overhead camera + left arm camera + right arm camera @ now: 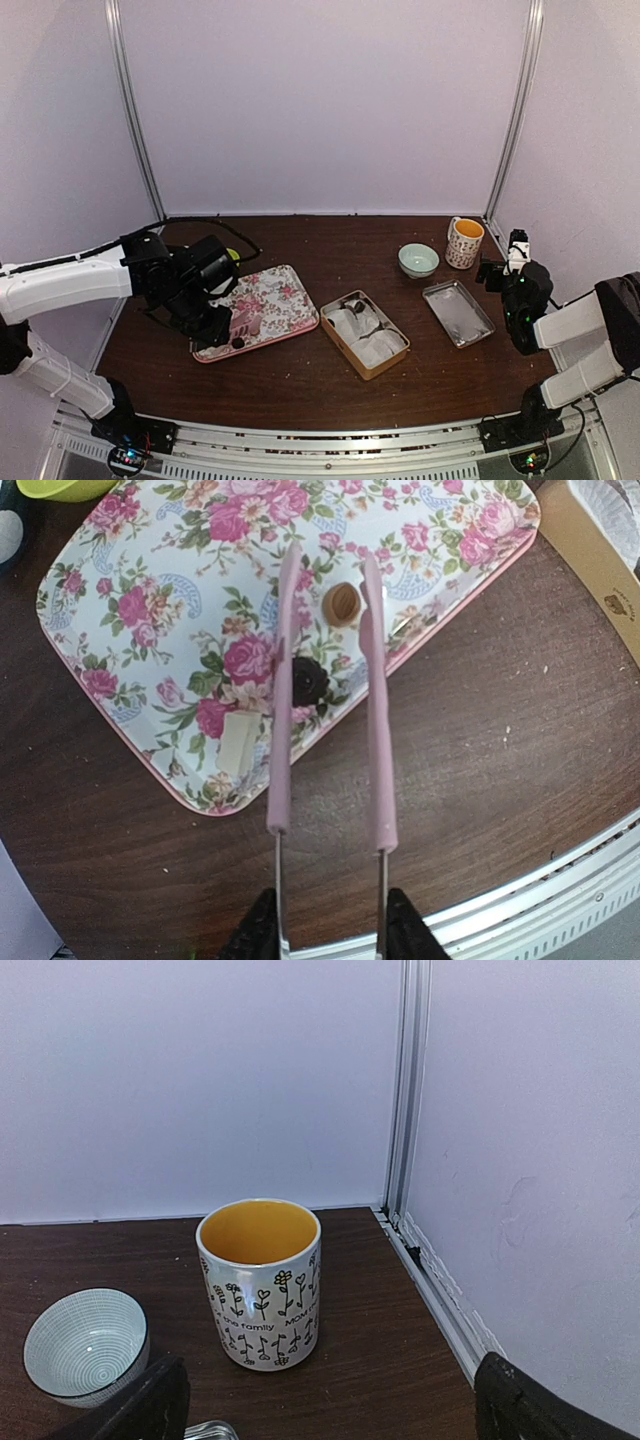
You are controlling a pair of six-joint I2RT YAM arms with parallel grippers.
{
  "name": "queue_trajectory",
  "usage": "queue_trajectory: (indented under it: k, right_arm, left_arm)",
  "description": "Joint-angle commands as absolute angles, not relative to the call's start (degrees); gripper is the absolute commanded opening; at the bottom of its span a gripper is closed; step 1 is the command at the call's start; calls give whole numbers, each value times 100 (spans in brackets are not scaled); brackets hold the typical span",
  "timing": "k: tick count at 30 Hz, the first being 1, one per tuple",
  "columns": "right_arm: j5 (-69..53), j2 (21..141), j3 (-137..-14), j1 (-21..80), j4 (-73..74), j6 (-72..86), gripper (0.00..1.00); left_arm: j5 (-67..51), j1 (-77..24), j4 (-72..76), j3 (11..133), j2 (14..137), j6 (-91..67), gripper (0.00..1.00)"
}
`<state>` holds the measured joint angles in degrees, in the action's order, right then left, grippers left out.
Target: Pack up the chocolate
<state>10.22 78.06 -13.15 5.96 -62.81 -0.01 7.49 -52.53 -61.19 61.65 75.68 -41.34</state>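
A dark brown chocolate lump [308, 680] lies on the floral rectangular tray [150, 590] near the left edge of the surface [300, 388], between the spread pink plastic tongs [378, 760]. The left gripper [330, 935] clasps the tongs' handles, seemingly unsqueezed. Picking is in hand, I judge: next, pinch the lump and carry it to the paper-lined cardboard box [344, 350]. The right gripper [330, 1425] gapes wide, empty.
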Motion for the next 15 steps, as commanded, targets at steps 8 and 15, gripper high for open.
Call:
queue_trajectory:
  k: [8, 15]
  right_arm:
    - [993, 7793, -1402, 545, -6293, 9, 100]
    - [993, 7788, -1397, 545, -6291, 9, 100]
  left_arm:
    - [684, -5221, -5707, 6046, 7761, -4046, 36]
    - [734, -5221, -5712, 6037, 7900, -4027, 35]
